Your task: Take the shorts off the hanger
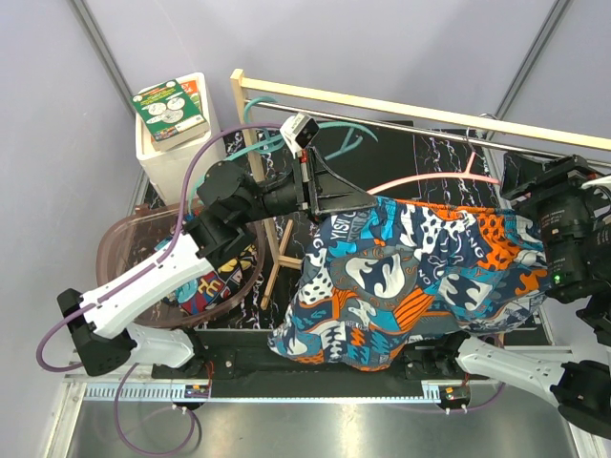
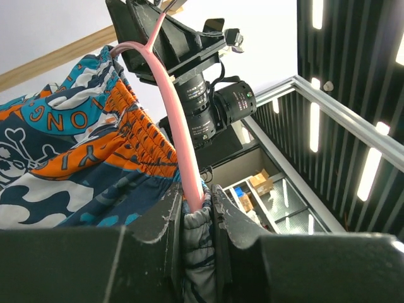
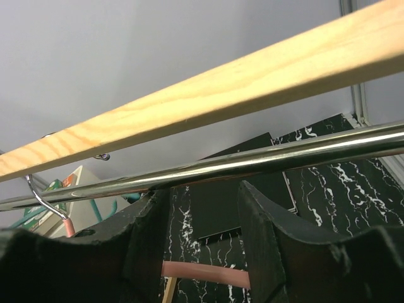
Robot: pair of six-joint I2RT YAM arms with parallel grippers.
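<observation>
Teal-orange shorts (image 1: pixel 410 267): draped on pink hanger (image 2: pixel 170 107) above counter (image 1: pixel 439 153). Left hand (image 2: pixel 197 196): clamped on hanger, seemingly waistband too. Right hand (image 3: pixel 202 192): open, empty, by metal rail (image 3: pixel 252 161). Risk: pulling drags hanger along; fabric snags.

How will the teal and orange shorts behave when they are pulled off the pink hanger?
Probably floppy: the shorts sag in folds from the pink hanger. The gathered elastic waistband may stretch and cling before slipping off.
</observation>
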